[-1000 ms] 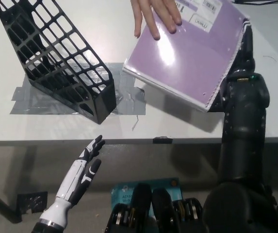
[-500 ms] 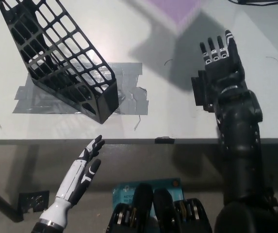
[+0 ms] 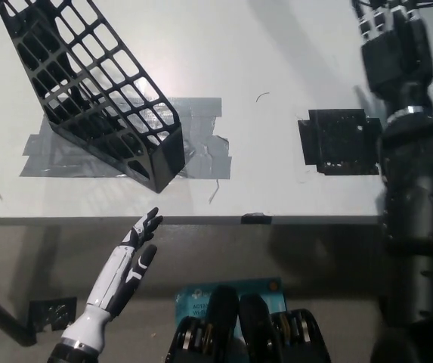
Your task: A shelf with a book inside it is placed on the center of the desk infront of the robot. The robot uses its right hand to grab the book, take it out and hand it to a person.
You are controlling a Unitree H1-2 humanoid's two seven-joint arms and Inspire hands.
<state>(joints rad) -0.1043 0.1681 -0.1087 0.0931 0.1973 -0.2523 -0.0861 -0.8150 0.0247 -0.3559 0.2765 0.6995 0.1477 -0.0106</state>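
My right hand (image 3: 391,39) reaches to the desk's (image 3: 276,91) far right edge; whether its fingers are spread I cannot tell. My left hand (image 3: 129,261) rests below the desk edge, fingers apart. The shelf (image 3: 88,91) lies tilted on grey tape (image 3: 201,147); the book is out of view.

Black open-grid plastic shelf (image 3: 88,91) looks slightly glossy, held by wrinkled shiny grey tape (image 3: 193,144) on smooth matt white desk (image 3: 276,60), plus a matt black tape patch (image 3: 341,141).
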